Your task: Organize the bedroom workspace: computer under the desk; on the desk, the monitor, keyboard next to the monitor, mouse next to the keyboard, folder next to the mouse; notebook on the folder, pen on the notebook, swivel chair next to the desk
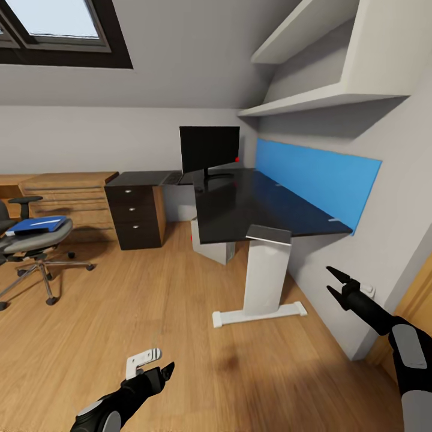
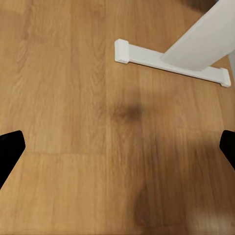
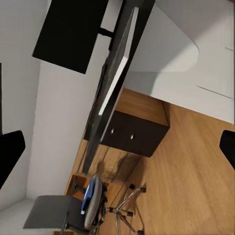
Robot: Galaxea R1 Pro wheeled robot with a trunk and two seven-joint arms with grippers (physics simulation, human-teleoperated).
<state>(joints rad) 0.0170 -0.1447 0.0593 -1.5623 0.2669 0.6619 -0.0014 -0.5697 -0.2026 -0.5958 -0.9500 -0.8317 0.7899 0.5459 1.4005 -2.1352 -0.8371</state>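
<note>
And here's the robot standing back on the wooden floor (image 1: 180, 336), both arms low and nothing in hand. The left end effector (image 1: 157, 366) hangs over bare boards with its fingers spread wide, the white pedestal foot (image 2: 171, 61) of the desk ahead of it in the left wrist view. The right end effector (image 1: 335, 284) reaches forward near the wall, fingers parted too and holding nothing.

Now the relation that matters: the blue folder (image 1: 35, 225) lies on the seat of the swivel chair (image 1: 33, 246), far off to the robot's left and well apart from both arms. The left arm is clearly the nearer one. The folder's long axis runs roughly across the seat, left to right in the head view, with a slim pale streak on top that is too small to name.

The monitor (image 1: 209, 149) already stands on the black tabletop (image 1: 258, 207) at its far corner, and the grey computer (image 1: 211, 245) sits underneath. My read: the base has to turn and close in leftward before any reach counts.
</note>
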